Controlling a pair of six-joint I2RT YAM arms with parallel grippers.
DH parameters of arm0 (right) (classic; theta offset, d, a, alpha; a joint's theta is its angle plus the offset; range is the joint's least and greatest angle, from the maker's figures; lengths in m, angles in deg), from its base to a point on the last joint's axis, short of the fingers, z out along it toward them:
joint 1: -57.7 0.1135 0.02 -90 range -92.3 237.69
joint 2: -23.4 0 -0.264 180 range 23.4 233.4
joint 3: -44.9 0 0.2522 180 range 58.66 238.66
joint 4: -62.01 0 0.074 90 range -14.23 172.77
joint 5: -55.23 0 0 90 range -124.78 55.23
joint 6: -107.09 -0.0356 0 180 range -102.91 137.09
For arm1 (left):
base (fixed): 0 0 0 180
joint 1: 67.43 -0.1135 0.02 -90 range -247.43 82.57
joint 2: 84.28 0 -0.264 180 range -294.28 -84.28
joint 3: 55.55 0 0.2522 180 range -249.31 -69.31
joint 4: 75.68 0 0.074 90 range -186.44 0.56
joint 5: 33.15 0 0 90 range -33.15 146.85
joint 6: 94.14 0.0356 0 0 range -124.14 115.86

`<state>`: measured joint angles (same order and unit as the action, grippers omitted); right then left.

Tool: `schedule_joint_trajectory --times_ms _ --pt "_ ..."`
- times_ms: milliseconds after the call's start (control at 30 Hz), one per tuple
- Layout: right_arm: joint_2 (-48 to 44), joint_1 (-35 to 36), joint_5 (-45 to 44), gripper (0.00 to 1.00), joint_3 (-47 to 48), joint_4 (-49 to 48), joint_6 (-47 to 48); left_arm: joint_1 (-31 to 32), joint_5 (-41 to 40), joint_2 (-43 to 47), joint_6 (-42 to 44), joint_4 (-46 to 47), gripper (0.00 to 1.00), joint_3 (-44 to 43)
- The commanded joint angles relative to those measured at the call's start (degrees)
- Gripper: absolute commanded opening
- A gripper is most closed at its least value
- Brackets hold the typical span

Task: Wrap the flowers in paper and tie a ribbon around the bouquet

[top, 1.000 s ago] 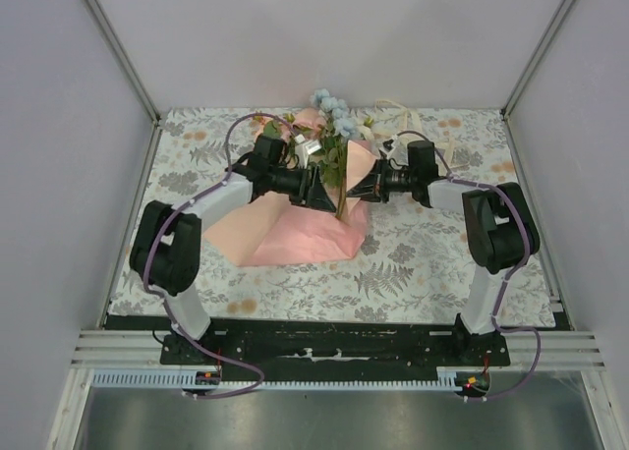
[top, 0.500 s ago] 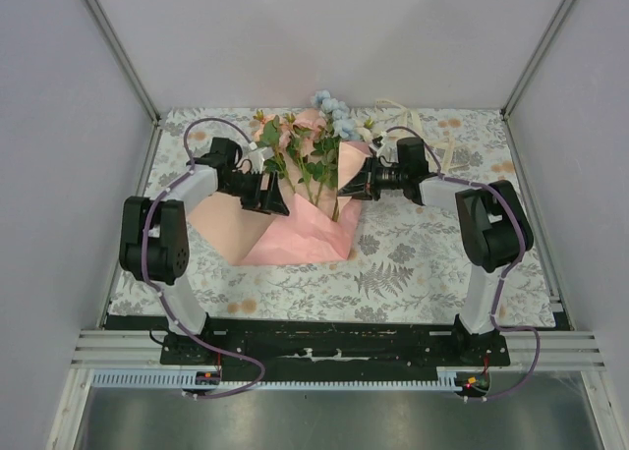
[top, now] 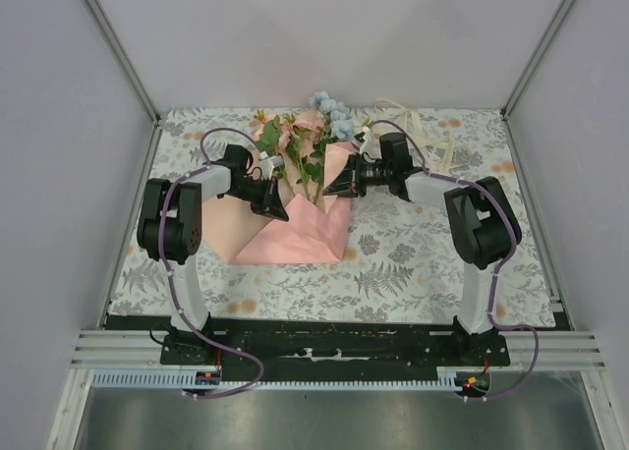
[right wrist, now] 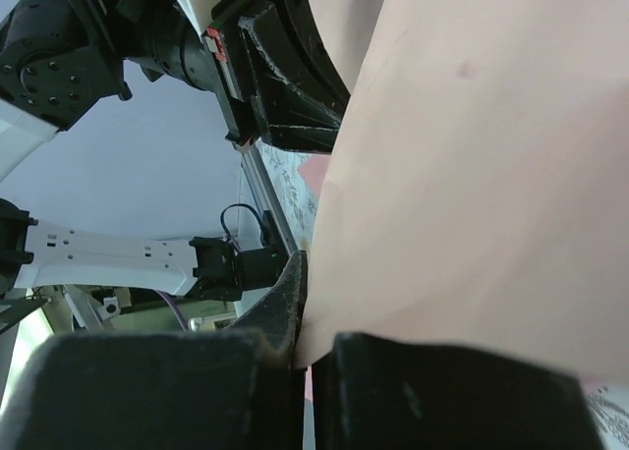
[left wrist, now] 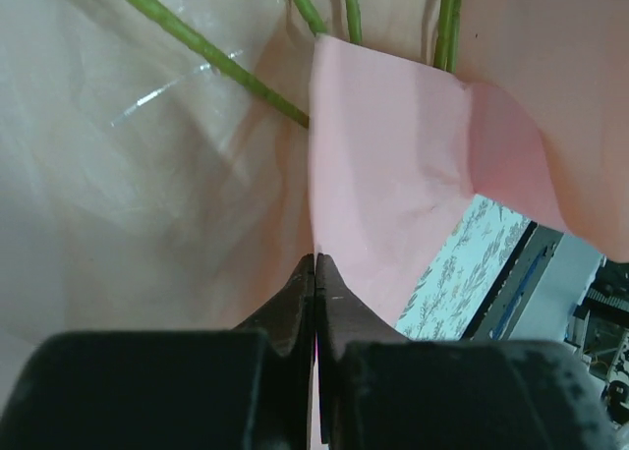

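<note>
Across the large salmon-pink paper sheet lie the artificial flowers, their green stems on the sheet and the peach, blue and white blooms past its far edge. The left gripper is shut at the left edge of the sheet's bottom fold, and the right gripper is clamped on its right flap. The wrap should go best if one flap is drawn snugly over the stems and the other overlapped on it, pulling gently so the thin sheet does not tear. The narrow cream ribbon lies beyond the sheet's far right corner.

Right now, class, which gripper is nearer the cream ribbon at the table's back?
Right. The right gripper pinches the paper on the ribbon side of the flowers; the left gripper is beyond them, farther off.
</note>
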<state>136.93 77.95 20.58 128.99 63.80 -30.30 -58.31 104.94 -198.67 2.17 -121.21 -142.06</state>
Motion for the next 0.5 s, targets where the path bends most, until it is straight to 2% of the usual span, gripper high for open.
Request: schedule_joint_trajectory --times_ms 0,233,467 --pt "3.9 3.0 -0.9 0.0 4.0 -2.0 0.2 0.3 1.0 -1.8 -2.2 4.3 0.02 -2.3" --pt "11.6 7.3 -2.1 0.0 11.0 -3.4 -0.8 0.3 0.6 -2.9 -3.3 6.6 0.02 -1.6" --pt "16.9 9.2 -3.1 0.0 13.6 -3.4 1.1 0.3 0.6 -4.2 -3.9 7.7 0.02 -1.8"
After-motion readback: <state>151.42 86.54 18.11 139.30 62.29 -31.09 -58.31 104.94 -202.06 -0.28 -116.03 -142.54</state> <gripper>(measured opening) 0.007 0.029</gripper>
